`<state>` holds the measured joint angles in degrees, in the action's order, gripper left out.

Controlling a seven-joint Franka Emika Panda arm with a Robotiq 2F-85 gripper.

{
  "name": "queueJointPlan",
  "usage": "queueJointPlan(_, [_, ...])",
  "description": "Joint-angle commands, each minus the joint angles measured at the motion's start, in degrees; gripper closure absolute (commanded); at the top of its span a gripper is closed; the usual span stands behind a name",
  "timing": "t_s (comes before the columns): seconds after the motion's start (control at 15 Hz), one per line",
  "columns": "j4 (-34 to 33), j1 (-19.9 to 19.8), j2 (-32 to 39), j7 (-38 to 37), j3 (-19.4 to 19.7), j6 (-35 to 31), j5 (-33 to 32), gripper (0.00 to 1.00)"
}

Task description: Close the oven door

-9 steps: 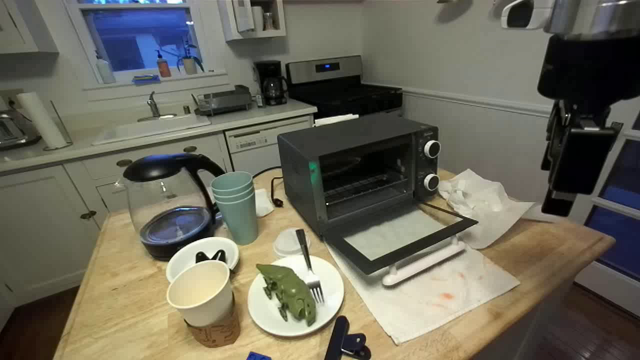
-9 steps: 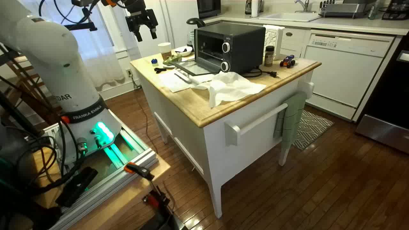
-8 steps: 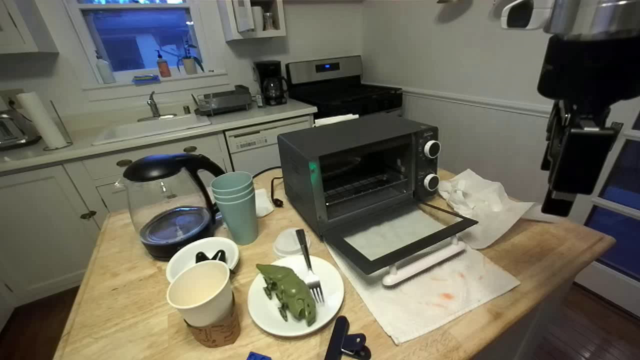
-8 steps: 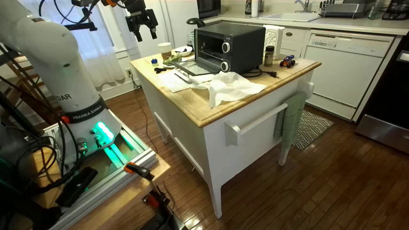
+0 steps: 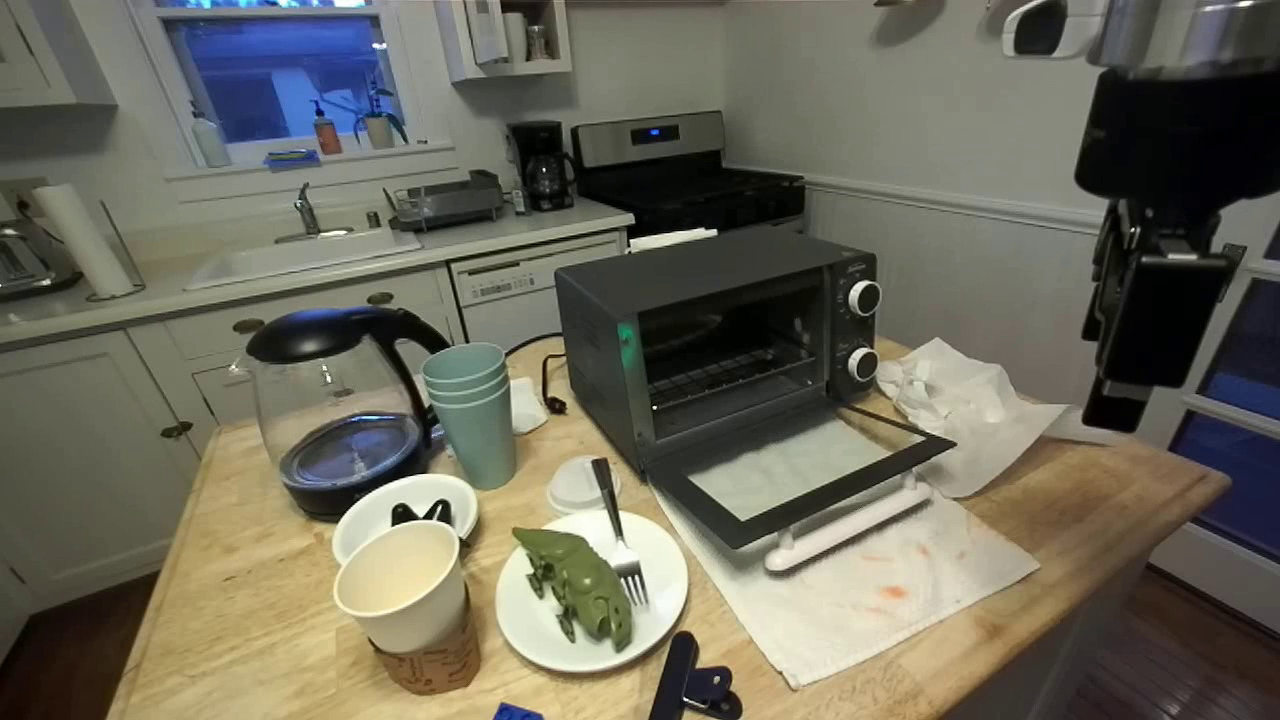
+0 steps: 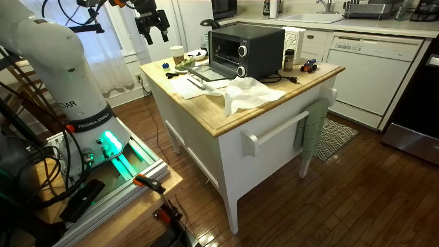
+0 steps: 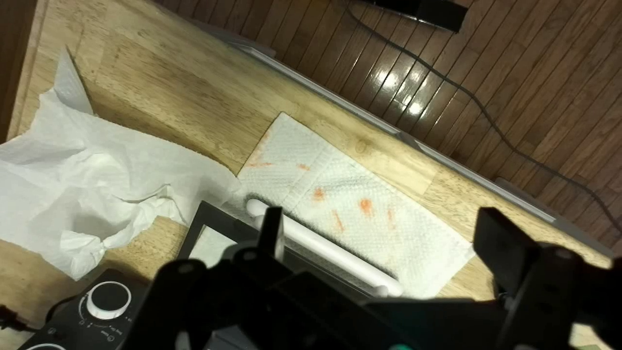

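Observation:
The black toaster oven point(image 5: 690, 270) stands on the wooden island and also shows in an exterior view point(image 6: 264, 51). Its oven door point(image 5: 800, 460) hangs fully open, folded down almost flat, with the glass facing up; it also shows in an exterior view point(image 6: 207, 73). The white bar handle point(image 5: 850, 528) is at the door's front edge. My gripper point(image 6: 157, 38) is open and empty, high above the island and apart from the door. In the wrist view the fingers point(image 7: 381, 226) are wide apart, with the handle point(image 7: 335, 250) below between them and most of the door point(image 7: 218, 221) hidden.
A stained paper towel point(image 5: 880, 610) lies under the door. Crumpled white paper point(image 5: 965, 410) lies beside the oven's control side. A plate point(image 5: 520, 625) with a green toy and fork, a black clip point(image 5: 690, 680), a paper cup point(image 5: 400, 600) and a kettle point(image 5: 345, 430) stand on the other side.

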<state>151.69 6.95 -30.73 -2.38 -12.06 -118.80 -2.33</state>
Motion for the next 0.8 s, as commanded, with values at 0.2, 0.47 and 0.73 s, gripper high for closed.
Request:
queueJointPlan(0.2, [3.92, 0.35, -0.53, 14.70, 15.06, -5.57, 11.61, 0.00])
queueJointPlan(0.47, [7.36, -1.94, -0.50, 27.00, 26.56, -8.01, 18.65, 0.00])
queueJointPlan(0.73, [6.07, -3.51, 4.48, 38.02, 37.03, -5.72, 27.75, 0.00])
